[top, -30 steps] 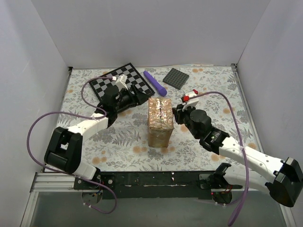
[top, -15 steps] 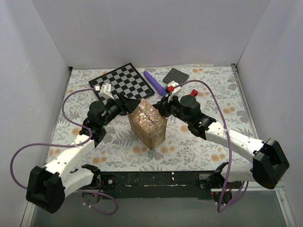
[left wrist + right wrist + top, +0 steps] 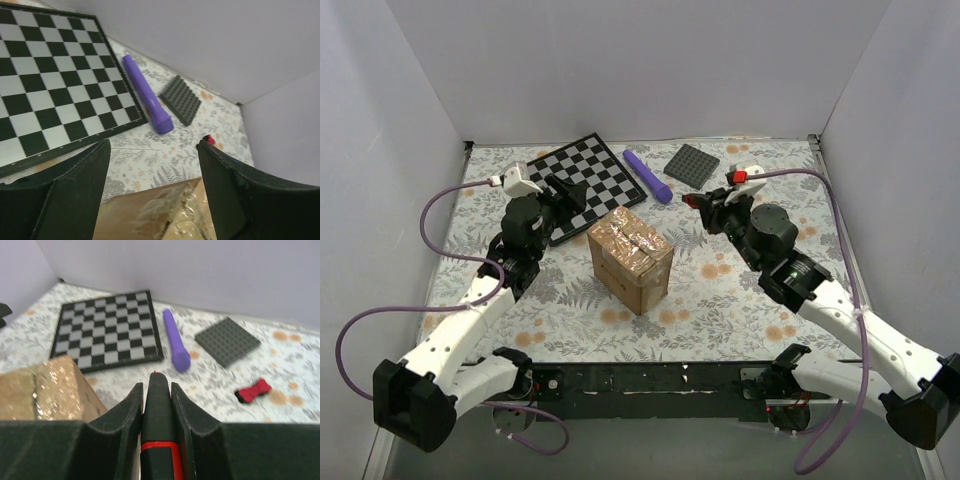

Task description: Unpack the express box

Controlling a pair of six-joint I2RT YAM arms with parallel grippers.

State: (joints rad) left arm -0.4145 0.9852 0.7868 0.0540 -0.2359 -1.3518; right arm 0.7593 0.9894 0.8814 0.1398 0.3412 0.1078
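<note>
My left gripper (image 3: 152, 150) hangs over the near corner of the chessboard (image 3: 575, 172), its fingers spread wide with nothing between them. It is just to the left of the box and clear of it.

The box (image 3: 630, 255) stands on the flowered table (image 3: 740, 310) about midway between my two arms, turned so that one corner points at me. Its top flaps are shut under crinkled, shiny tape.

I judge it light and fairly stiff. The edges and corners should bear a squeeze, while the middle of a wall would likely buckle. The tape looks slippery, so I would not press down on top. I would take it by two opposite side walls, low and close to the corners, to steady it.

Behind it lie a purple flashlight (image 3: 648, 175) and a grey plate (image 3: 691, 165), both well apart from it.

My right gripper (image 3: 157, 387) is closed on a slim black tool (image 3: 159, 420) with a red band, probably a cutter. It points toward the chessboard, to the right of the box and not touching it.
</note>
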